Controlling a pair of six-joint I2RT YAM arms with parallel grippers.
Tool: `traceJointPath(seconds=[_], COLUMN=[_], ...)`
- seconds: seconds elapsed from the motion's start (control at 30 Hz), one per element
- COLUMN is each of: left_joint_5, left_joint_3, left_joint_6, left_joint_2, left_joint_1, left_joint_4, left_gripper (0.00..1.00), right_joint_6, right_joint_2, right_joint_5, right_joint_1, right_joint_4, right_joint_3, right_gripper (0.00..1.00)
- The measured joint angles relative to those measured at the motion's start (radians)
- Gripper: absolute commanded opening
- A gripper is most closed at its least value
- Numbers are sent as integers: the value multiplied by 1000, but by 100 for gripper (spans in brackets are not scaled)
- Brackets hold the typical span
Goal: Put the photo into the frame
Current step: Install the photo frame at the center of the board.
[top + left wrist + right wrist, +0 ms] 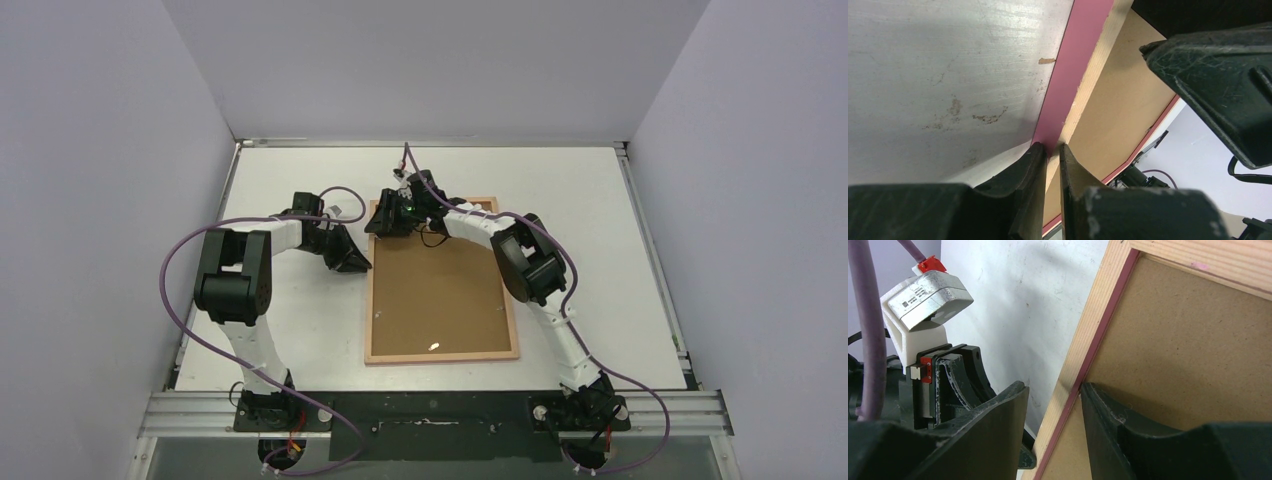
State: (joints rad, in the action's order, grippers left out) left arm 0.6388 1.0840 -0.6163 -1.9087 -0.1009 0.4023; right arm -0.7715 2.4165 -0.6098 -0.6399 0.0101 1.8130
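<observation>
The frame (440,357) lies back-up on the white table, its light wood rail (1088,335) and pink edge (1078,60) showing. A brown backing panel (440,290) sits inside it. The photo is hidden. My left gripper (357,263) is at the frame's left side, its jaws (1050,150) shut on that rail's thin edge. My right gripper (388,220) is at the far left corner. It stands open (1054,387) astride the rail: one finger rests on the panel (1188,355) against the rail's inner side, the other hangs over the table with a gap to the rail.
Grey walls enclose the table (600,250) on the left, the back and the right. The left arm's white wrist camera (923,300) is close beside my right gripper. Purple cables (180,290) loop off both arms. A metal rail (430,410) runs along the near edge.
</observation>
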Motion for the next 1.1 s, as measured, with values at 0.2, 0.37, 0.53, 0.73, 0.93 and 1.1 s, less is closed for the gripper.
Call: traceJointPath(seconds=[0.2, 0.37, 0.53, 0.73, 0.93, 1.1], left_joint_5=[0, 0, -1, -1, -1, -1], left_joint_3=[4, 8, 13, 16, 16, 17], left_joint_6=[0, 1, 2, 3, 4, 3], left_joint_2=[-2, -4, -7, -8, -8, -8], left_joint_1=[0, 0, 0, 0, 0, 1], left_joint_4=[5, 11, 19, 22, 24, 24], left_gripper=[12, 12, 12, 12, 12, 12], right_joint_6=[30, 42, 55, 77, 85, 101], right_joint_2=[0, 0, 0, 0, 0, 0], right_joint_5=[-8, -18, -28, -35, -35, -35], right_joint_1=[0, 0, 0, 0, 0, 0], right_joint_4=[0, -2, -2, 0, 6, 50], right_joint_3=[0, -1, -1, -1, 2, 22], right_gripper=[45, 45, 45, 45, 45, 46])
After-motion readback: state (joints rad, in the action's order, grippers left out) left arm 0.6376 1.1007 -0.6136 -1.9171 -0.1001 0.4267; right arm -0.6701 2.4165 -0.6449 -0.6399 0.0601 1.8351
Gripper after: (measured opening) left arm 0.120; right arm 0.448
